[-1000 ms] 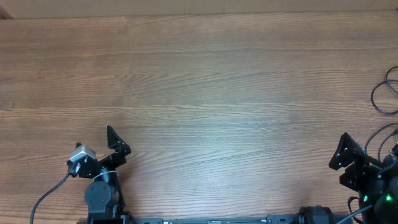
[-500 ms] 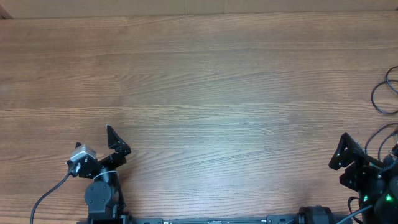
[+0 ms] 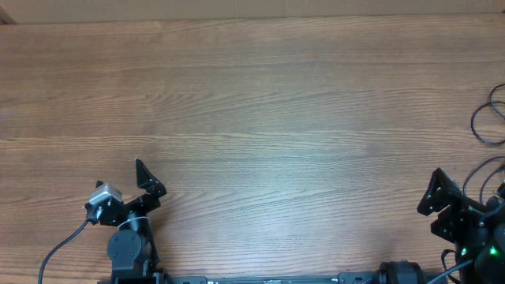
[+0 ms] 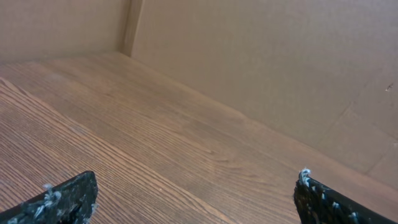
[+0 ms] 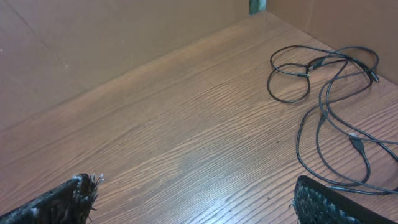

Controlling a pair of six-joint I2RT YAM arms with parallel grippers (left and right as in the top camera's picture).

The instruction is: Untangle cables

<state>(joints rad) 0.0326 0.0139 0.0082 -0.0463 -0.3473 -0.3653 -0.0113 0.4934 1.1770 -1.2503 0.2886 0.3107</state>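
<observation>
While both claws stand spread and empty at the table's near edge, the overhead view puts the cables (image 3: 474,126) at the right edge, just beyond the right claw (image 3: 430,193) and well apart from the left claw (image 3: 150,180).

The left wrist view shows only bare wood ahead of the left claw (image 4: 196,186).

In the right wrist view the cables (image 5: 321,102) lie to the front and right of the right claw (image 5: 194,183), running near to far.

I see a mid-brown wood-grain worktop (image 3: 252,118) filling nearly the whole overhead view, grain running side to side. Plain brown board walls (image 4: 261,62) rise from its far edge, with two panels meeting at a vertical corner seam (image 4: 129,28). Light is soft and even, leaving a faint pale sheen on the wood.
</observation>
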